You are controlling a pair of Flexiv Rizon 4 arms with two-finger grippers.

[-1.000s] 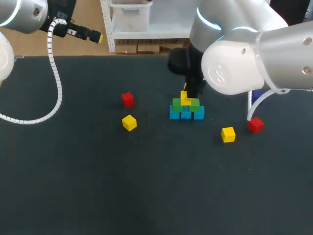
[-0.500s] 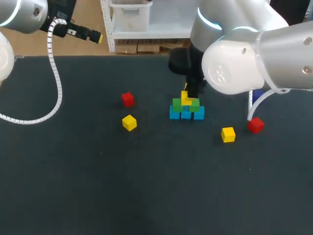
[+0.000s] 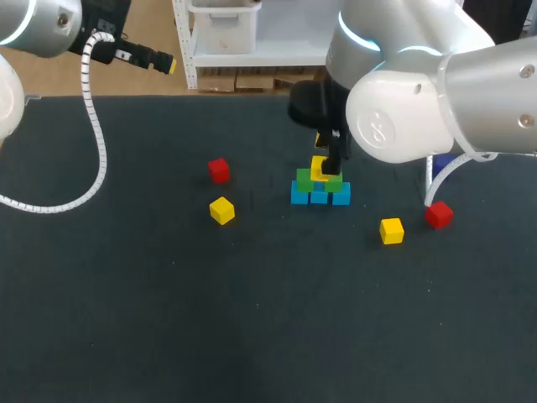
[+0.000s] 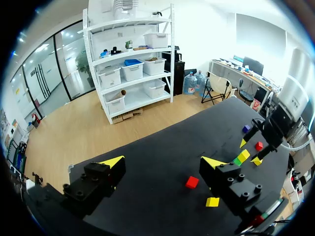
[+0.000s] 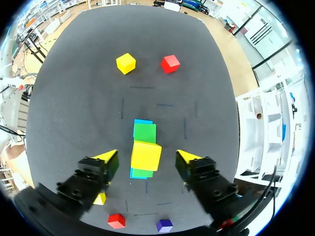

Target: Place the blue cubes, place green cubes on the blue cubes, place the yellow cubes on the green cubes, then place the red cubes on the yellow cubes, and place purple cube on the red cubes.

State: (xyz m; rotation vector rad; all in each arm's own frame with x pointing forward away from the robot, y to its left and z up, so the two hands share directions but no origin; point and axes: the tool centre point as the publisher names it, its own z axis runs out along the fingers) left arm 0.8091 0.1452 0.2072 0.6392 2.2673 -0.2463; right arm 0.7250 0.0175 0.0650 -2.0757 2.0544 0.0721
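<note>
Over the dark matte surface (image 3: pixel 168 319), my bulky white right arm (image 3: pixel 436 101) hangs directly above the cube stack (image 3: pixel 320 185). My white left arm (image 3: pixel 33 25) is well apart from the stack, far off to its left and beyond it.

The right end effector (image 5: pixel 146 156) is spread wide. It has one yellow-tipped finger on each side of the stack's top cube, with a gap showing on both sides. The left end effector (image 4: pixel 162 162) is spread wide too and holds nothing.

The stack has a row of three small blue cubes (image 3: pixel 320 197) at its base and two green cubes (image 3: pixel 304 179) on them. One yellow cube (image 3: pixel 319 168) rests on the green pair.

Left of the stack lie a loose red cube (image 3: pixel 219 170) and a second yellow cube (image 3: pixel 221 210). Right of the stack, toward the near side, lie a third yellow cube (image 3: pixel 391 230) and another red cube (image 3: pixel 437 215). A small purple cube (image 5: pixel 164 225) shows in the right wrist view, near that red cube on the same side of the stack.
</note>
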